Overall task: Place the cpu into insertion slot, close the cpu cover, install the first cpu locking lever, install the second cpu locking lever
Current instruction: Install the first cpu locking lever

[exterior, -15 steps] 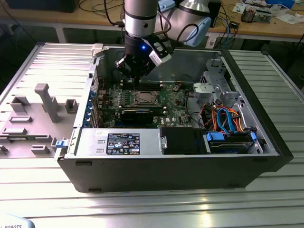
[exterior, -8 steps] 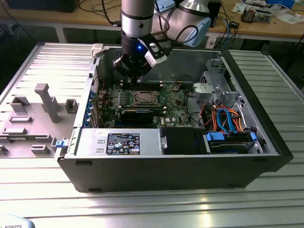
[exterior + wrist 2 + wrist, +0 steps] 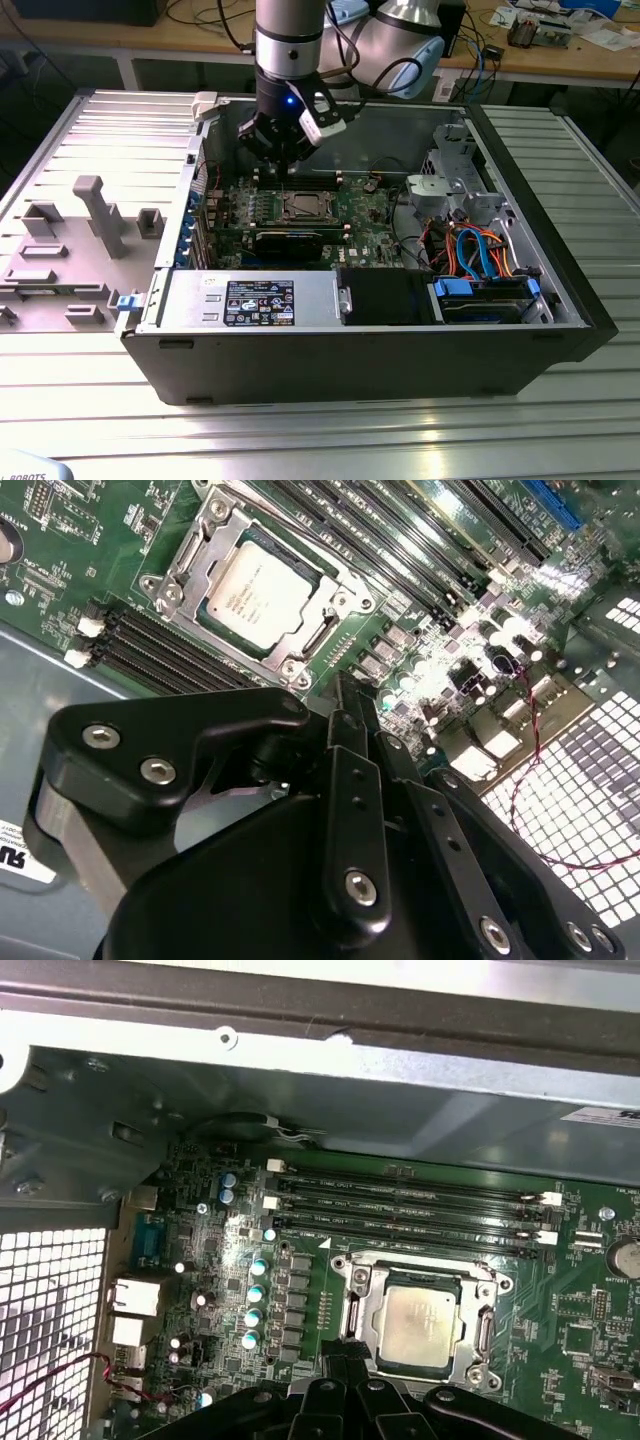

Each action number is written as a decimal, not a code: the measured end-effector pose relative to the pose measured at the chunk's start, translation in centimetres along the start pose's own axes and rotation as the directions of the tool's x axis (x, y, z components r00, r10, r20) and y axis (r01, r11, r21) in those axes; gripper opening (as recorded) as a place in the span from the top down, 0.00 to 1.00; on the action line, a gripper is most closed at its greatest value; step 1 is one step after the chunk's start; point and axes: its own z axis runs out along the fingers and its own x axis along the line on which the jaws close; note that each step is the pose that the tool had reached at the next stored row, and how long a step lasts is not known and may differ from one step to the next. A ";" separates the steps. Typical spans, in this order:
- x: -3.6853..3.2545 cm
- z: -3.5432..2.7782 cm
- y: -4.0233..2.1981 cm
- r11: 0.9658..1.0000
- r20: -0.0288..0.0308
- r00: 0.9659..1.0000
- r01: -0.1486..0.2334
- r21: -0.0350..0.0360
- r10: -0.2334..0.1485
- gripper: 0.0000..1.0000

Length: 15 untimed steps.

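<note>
The cpu [image 3: 255, 595] [image 3: 420, 1320], a small square chip with a silvery top, lies flat in its socket on the green motherboard [image 3: 360, 225]. The cpu cover [image 3: 213, 525] [image 3: 358, 1310], a thin metal frame, lies down around it with the chip showing through its window. In the exterior view the socket with the cpu [image 3: 300, 206] sits mid-board inside the open computer case. My gripper [image 3: 283, 158] [image 3: 345, 695] [image 3: 345, 1360] hangs a little above the board, just beside the socket toward the case's back wall. Its black fingers are shut together with nothing between them.
Black memory slots [image 3: 410, 1205] run alongside the socket. The case's metal wall [image 3: 330, 1100] and a perforated rear panel with a red wire [image 3: 560, 810] are close by. A drive cage with blue and orange cables [image 3: 480, 255] fills the exterior view's right; a grey fixture tray [image 3: 70, 250] lies left.
</note>
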 end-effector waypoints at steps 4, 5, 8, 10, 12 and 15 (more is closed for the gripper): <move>0.01 0.01 0.00 0.999 0.001 0.999 -0.037 -0.001 0.037 0.89; 0.04 0.00 0.00 0.999 0.001 0.999 -0.040 -0.002 0.040 0.89; 0.83 0.04 0.10 0.999 0.006 0.999 -0.039 -0.006 0.039 0.89; 1.02 0.04 0.12 0.999 0.028 0.999 -0.039 -0.005 0.039 0.89; 1.09 0.05 0.13 0.999 0.048 0.998 -0.039 -0.003 0.039 0.89; 1.15 0.06 0.14 0.999 0.052 0.998 -0.039 -0.003 0.039 0.89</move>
